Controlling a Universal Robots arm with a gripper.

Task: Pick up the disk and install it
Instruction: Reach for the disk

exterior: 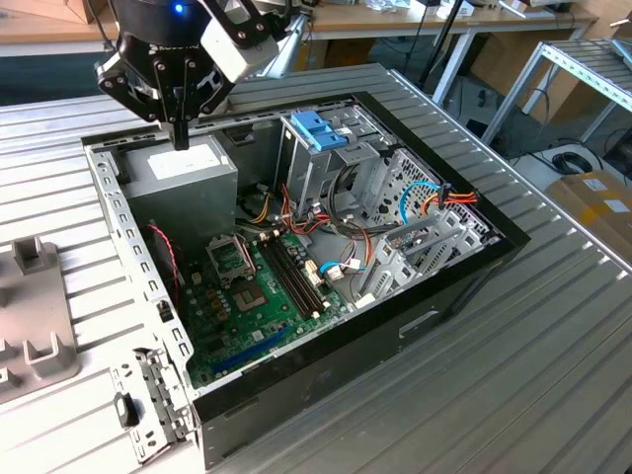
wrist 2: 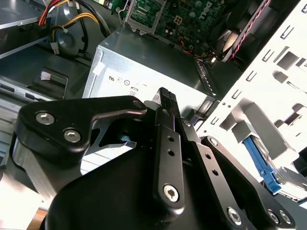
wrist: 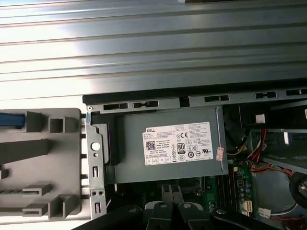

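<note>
On the ribbed table (exterior: 553, 326), jaws hang together above the grey box (exterior: 183, 183) in the open case (exterior: 444, 296).

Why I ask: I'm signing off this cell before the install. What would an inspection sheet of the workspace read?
Surface: ribbed metal table, carrying an open computer case.
Job's things: disk, blue-framed, lies in the grey holder beside the case; not picked up.
Clutter: a metal bracket on the table at the case's corner.
Grippers: tool shut and empty, hanging over the grey box inside the case.
Cables: red, orange and blue leads bundled inside the case.
Surroundings: a cardboard box past the table, at the exterior view's right.
</note>
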